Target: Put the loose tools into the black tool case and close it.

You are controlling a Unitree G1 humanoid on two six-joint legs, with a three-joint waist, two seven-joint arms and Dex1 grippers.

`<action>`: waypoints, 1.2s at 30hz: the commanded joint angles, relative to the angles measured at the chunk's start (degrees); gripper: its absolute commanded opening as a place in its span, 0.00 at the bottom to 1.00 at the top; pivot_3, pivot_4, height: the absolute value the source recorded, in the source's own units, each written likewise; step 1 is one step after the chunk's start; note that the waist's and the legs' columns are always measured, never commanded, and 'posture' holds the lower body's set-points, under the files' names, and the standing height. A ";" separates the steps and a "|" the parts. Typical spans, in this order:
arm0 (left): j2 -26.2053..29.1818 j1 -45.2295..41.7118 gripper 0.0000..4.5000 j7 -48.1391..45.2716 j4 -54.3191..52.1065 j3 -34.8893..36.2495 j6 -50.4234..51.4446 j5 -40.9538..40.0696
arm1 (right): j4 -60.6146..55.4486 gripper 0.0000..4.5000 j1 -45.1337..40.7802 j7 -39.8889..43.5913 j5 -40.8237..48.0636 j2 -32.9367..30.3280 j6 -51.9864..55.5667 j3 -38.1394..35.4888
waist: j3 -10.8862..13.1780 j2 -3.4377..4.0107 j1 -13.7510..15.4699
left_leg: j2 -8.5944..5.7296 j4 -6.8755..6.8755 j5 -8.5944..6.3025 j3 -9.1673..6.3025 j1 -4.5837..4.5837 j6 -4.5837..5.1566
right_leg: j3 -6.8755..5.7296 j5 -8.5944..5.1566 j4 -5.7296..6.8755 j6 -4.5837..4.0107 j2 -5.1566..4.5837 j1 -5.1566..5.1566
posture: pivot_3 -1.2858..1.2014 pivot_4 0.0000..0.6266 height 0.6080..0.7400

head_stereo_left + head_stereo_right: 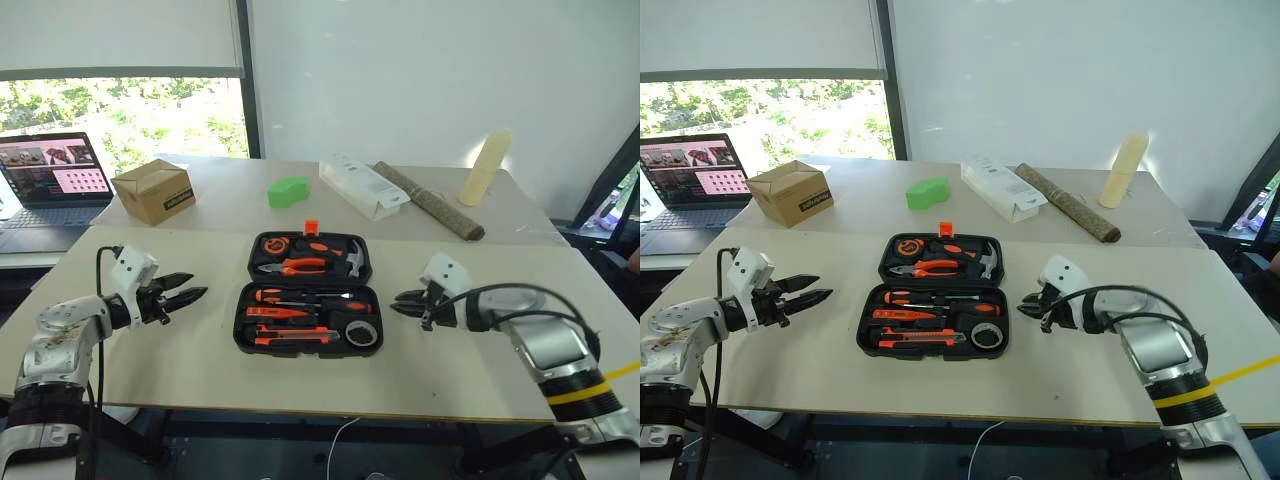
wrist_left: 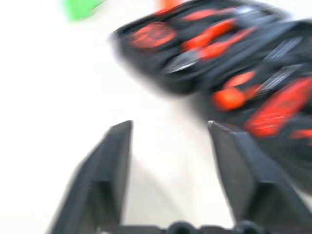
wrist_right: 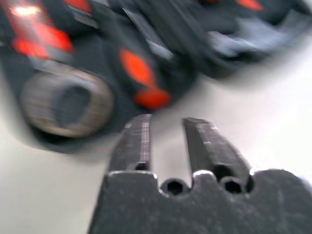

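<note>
Two grippers flank the open tool case [image 1: 308, 293] on the table [image 1: 200, 370], neither holding anything.

Left gripper [image 1: 193, 289] sits to the case's left with its fingers [image 2: 109, 180] parted and empty; right gripper [image 1: 400, 300] sits just beside the case's right edge, fingers [image 3: 136, 144] nearly together on nothing. Screwdrivers [image 1: 300, 297], utility knife [image 1: 290, 337] and tape roll [image 1: 360, 333] lie in the case's near half.

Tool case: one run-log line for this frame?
black tool case: open, tools in slots | left end effector: open, empty, left of case | right end effector: nearly shut, empty, right of case
</note>
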 commanded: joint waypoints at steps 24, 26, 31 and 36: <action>-3.41 7.42 0.01 -5.81 -12.26 -11.86 3.82 4.07 | -14.55 0.00 6.31 -0.96 -4.27 9.18 3.17 6.34 | -0.01 0.02 -0.92 | 0.05 -0.34 0.01 -0.12 0.08 -0.02 | 0.12 0.00 0.00 -0.01 0.08 0.01 | 0.52 0.24 1.00; -3.11 9.98 0.01 -5.38 -14.95 -10.98 4.97 3.24 | -15.90 0.00 7.64 -1.08 -4.47 8.69 4.35 5.97 | -0.02 0.02 -0.98 | 0.05 -0.37 0.01 -0.11 0.11 -0.01 | 0.15 0.00 -0.01 -0.01 0.08 0.01 | 0.52 0.24 1.00; -2.65 16.05 0.01 -4.79 -21.39 -9.09 7.07 1.42 | -18.08 0.00 10.38 -0.55 -3.75 6.67 5.66 3.99 | -0.02 0.03 -0.85 | 0.02 -0.57 0.01 -0.05 0.30 -0.01 | 0.28 -0.01 -0.05 -0.01 0.08 0.05 | 0.52 0.24 1.00; -1.50 17.59 0.01 -1.37 -20.18 -7.82 5.38 4.41 | -19.42 0.00 12.37 -0.43 -2.63 5.66 6.17 3.08 | -0.03 0.03 -0.66 | 0.02 -0.60 0.00 -0.06 0.40 0.00 | 0.27 -0.01 -0.19 -0.02 0.08 0.18 | 0.52 0.24 1.00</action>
